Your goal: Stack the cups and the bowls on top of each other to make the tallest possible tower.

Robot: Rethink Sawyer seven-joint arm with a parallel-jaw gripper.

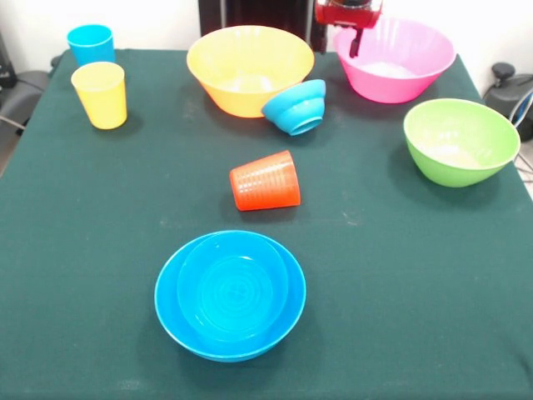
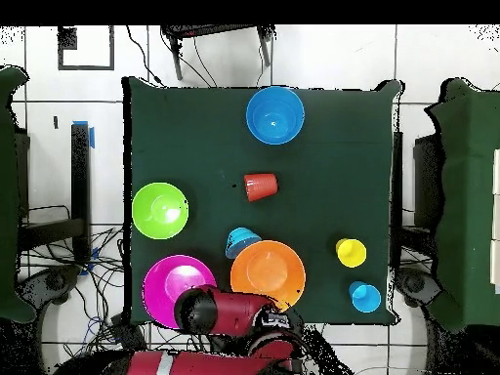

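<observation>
Near the front edge a medium blue bowl (image 1: 171,304) (image 2: 274,114) holds a smaller ridged blue bowl (image 1: 231,287); this pair is the only tower. An orange-red ribbed cup (image 1: 266,181) (image 2: 260,186) lies on its side mid-table. A small blue bowl (image 1: 296,107) (image 2: 242,242) leans tilted against the large yellow-orange bowl (image 1: 250,67) (image 2: 268,274). The pink bowl (image 1: 396,58) (image 2: 171,283) and green bowl (image 1: 460,140) (image 2: 160,210) stand alone. Upright at the far left are the yellow cup (image 1: 101,94) (image 2: 351,252) and sky blue cup (image 1: 90,43) (image 2: 365,296). My gripper (image 1: 356,42) hangs over the pink bowl's left rim, holding nothing visible.
The table is covered by a dark green cloth (image 1: 400,275). The red arm (image 2: 229,312) reaches in beside the pink bowl in the overhead view. Chairs and cables lie around the table's outside.
</observation>
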